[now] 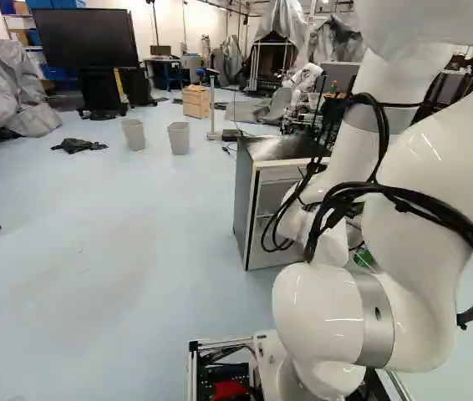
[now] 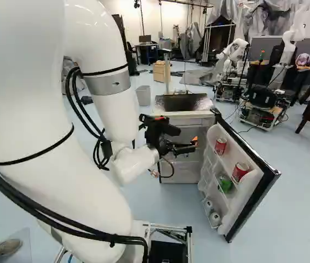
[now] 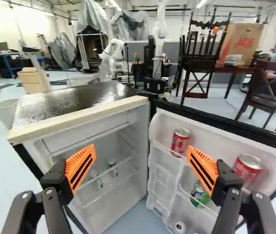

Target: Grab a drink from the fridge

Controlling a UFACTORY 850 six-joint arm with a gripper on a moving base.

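Arm point(image 2: 103, 90): extended toward the fridge. Main hazard I log is its cables point(image 2: 84, 104); if I swing too far toward the door, a hanging loop may snag.

Fridge cabinet point(image 3: 69, 103): ahead of the jaws, mostly toward one finger. Driving straight in risks that finger striking its front edge, since the opening seems tight for jaws this wide.

Door point(image 3: 222, 139): swung open, ahead of and beside the other finger. I judge it loose on its hinge; a sideways brush could swing it and rattle everything in the racks, or shift the drink just as I close.

Drinks, all outside the jaws. Red can nearer the hinge point(image 3: 180, 142): upright in the upper door rack, just beyond the door-side finger. Second red can point(image 3: 247, 168): same rack, past that finger's outer side. Reaching for the first, the outer finger could knock the wall behind it or push the can instead of straddling it. The rack lip may catch the can's base if I lift too little.

Green bottle point(image 3: 200, 194): lower, behind the door-side finger; descending there could jam against the upper rack. Small bottles point(image 3: 112, 168): on the cabinet shelf, between and beyond the jaws; likely easy to topple.

Jaws: spread wide, nothing between the orange pads point(image 3: 80, 166).
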